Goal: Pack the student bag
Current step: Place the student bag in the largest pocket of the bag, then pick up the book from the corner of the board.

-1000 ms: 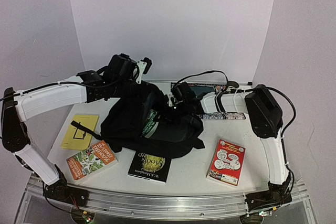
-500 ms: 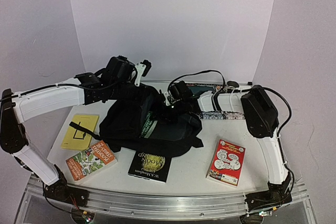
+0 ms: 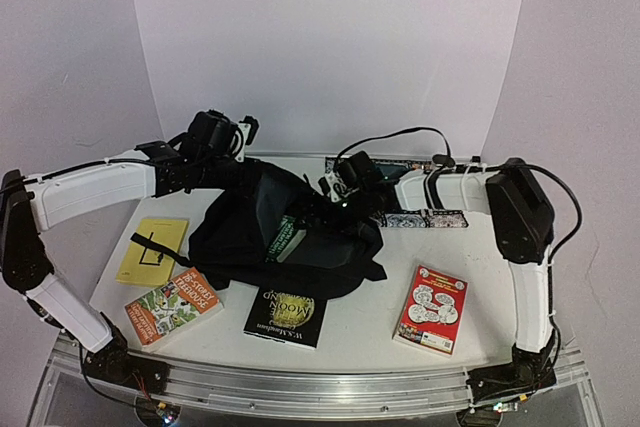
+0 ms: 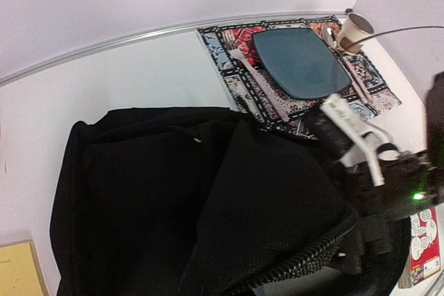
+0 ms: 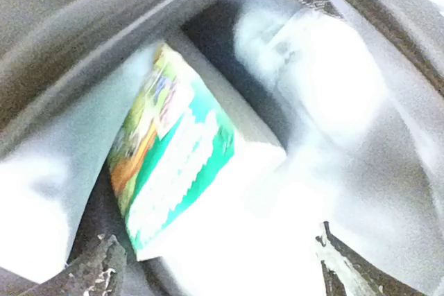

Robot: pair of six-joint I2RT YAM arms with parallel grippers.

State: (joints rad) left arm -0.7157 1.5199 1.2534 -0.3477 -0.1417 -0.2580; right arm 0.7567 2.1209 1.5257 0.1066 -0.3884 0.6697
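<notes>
Far left, a yellow book (image 3: 153, 249) lies flat on the table (image 3: 370, 332). Nearer the front edge is a colourful illustrated book (image 3: 173, 305); its title is too small to read.

The left gripper (image 3: 244, 137) sits at the back-left top edge of the student bag (image 3: 240, 227). Its fingers are dark against dark fabric from above, and its own wrist camera shows none of them. Whether it is pinching the fabric cannot be told.

The bag lies slumped at the middle of the table with its mouth open toward the right. A green book (image 5: 180, 164) stands tilted inside the opening, partly covered by the flap. In front of the bag lies a black book (image 3: 286, 315) with gold lettering.

The right gripper (image 5: 222, 268) reaches into the bag's mouth. Its fingertips (image 5: 97, 268) are spread wide with nothing between them, and the green book is beyond them. This view is blurred and washed out.

Behind the right arm, a patterned mat (image 4: 229, 60) carries a dark plate (image 4: 298, 60) and a cup (image 4: 354, 29). From above, the arm hides most of it. A red book (image 3: 431, 309) lies front right.
</notes>
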